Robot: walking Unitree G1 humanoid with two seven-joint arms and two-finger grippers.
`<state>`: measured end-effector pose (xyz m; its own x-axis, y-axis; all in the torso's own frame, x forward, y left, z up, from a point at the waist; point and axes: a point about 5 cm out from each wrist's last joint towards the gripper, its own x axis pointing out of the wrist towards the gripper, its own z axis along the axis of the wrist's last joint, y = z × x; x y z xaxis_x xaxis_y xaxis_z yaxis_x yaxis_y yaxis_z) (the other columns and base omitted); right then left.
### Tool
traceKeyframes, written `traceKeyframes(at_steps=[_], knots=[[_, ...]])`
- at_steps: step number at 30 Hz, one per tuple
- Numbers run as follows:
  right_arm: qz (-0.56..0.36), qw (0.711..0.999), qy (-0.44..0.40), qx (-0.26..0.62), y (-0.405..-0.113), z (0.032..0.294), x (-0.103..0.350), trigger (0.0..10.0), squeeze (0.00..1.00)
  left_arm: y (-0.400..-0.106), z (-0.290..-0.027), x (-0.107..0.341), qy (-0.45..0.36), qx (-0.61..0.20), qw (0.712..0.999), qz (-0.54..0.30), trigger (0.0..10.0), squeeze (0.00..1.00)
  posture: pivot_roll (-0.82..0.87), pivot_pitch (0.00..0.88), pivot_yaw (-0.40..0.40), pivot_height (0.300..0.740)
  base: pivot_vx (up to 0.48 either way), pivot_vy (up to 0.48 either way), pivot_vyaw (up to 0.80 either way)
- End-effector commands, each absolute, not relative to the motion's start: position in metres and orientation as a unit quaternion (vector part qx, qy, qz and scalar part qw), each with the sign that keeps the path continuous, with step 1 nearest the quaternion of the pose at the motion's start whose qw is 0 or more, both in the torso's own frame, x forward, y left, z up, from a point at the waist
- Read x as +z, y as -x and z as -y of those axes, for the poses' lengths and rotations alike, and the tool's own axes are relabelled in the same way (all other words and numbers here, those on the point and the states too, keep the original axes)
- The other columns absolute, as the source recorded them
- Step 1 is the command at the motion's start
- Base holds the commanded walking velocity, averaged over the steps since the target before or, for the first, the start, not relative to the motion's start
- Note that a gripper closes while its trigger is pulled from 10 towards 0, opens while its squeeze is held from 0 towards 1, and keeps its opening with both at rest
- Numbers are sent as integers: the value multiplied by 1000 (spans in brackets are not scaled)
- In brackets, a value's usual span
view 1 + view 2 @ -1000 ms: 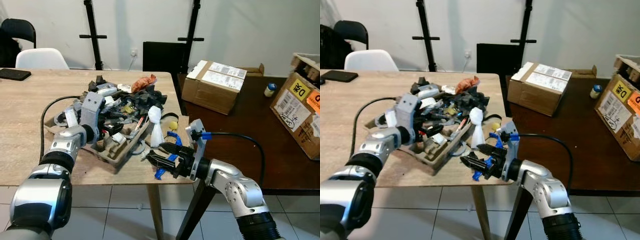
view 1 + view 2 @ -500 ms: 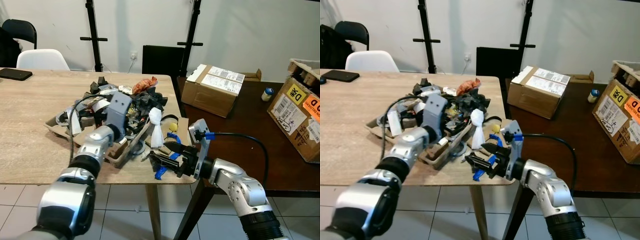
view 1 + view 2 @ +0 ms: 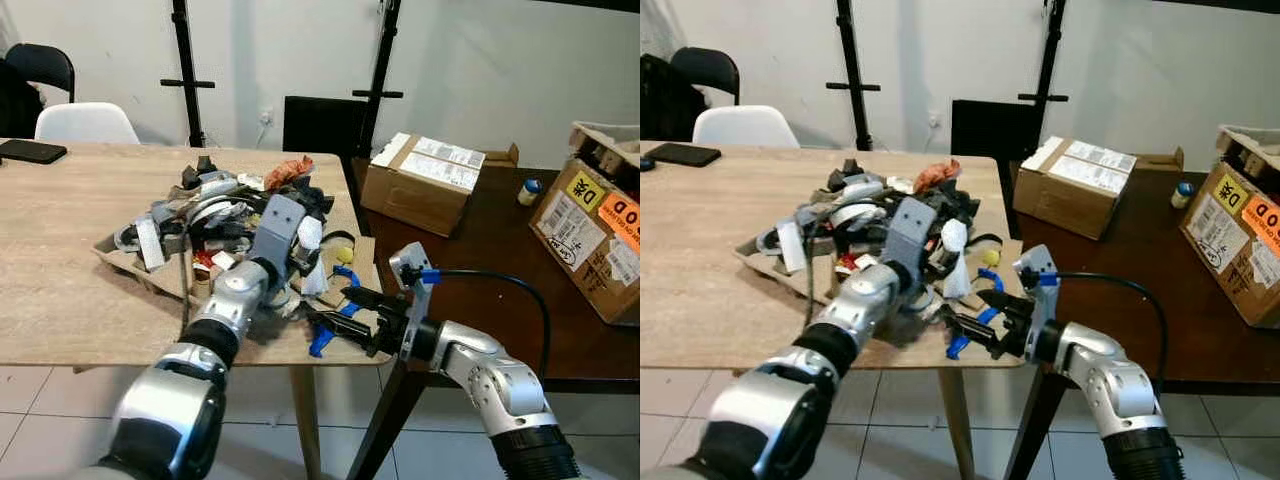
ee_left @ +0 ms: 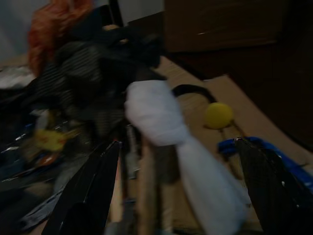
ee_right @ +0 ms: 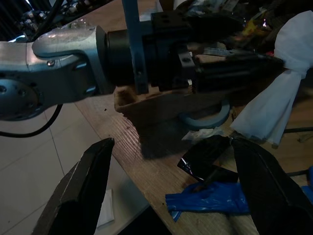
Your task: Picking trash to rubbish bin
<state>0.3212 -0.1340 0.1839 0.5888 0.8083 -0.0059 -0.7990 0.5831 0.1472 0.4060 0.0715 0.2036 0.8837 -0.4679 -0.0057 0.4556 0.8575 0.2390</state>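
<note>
Left eye view: a wooden table (image 3: 60, 290) carries a heap of trash (image 3: 225, 215) on a cardboard tray (image 3: 135, 268). The left gripper (image 3: 300, 262) reaches into the near right part of the heap, beside a white twisted paper wad (image 3: 312, 255). The right gripper (image 3: 335, 318) is at the table's near right corner, at 5 o'clock from the heap, above a blue plastic scrap (image 3: 322, 340). A small yellow ball (image 3: 345, 254) lies at 3 o'clock from the wad. A cardboard box (image 3: 425, 180) sits on the dark table (image 3: 480, 260) at 3 o'clock.

Right eye view: same layout; an orange wrapper (image 3: 937, 174) lies on the heap at 1 to 2 o'clock.

Left wrist view: the two black fingers (image 4: 98, 186) are spread apart, grasping nothing, with the white wad between them and the yellow ball and a blue scrap beyond.

Right wrist view: the fingers (image 5: 83, 191) are spread wide, released. Ahead lie the blue scrap, a black film scrap (image 5: 205, 156) and the left arm's wrist (image 5: 63, 63).
</note>
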Motion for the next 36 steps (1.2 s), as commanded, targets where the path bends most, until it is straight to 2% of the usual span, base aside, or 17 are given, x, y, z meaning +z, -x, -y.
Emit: traceKeyframes(at_steps=[1,6,9,14,22,25,26,28,29,36], knots=[[-40,898,-63,433,-321,145,180,10000,0,-400,-58,194,-123,-272,954,21,10000,0,-14,65,-49,740,0,0,0],[-40,899,-62,431,-322,146,180,10000,0,-397,-49,190,-137,-292,946,16,10000,0,-14,65,-49,740,0,0,0],[-40,899,-61,431,-321,146,180,10000,0,-396,-47,179,-160,-285,945,-15,10000,0,-12,69,-48,740,0,0,0],[-41,899,-62,431,-321,146,179,10000,0,-395,-55,159,-194,-252,944,-91,10000,0,-11,76,-47,740,0,0,0],[-42,899,-62,431,-320,146,178,10000,0,-396,-71,146,-193,-183,954,-139,10000,0,-13,80,-46,740,0,0,0],[-42,899,-62,431,-320,146,178,10000,0,-395,-72,143,-176,-187,955,-147,10000,0,-12,81,-47,740,0,0,0],[-42,899,-62,431,-321,146,178,10000,0,-395,-71,143,-162,-191,956,-149,9020,0,-11,83,-47,740,0,0,0],[-42,899,-62,431,-321,146,178,10000,0,-394,-70,143,-153,-194,957,-149,9020,0,-11,83,-47,740,0,0,0],[-42,899,-62,431,-321,146,178,10000,0,-394,-68,144,-127,-200,960,-149,0,0,-11,83,-47,740,0,0,0],[-42,899,-63,431,-321,146,178,10000,0,-399,-72,156,-56,-182,975,-114,0,0,-10,87,-48,740,0,0,0]])
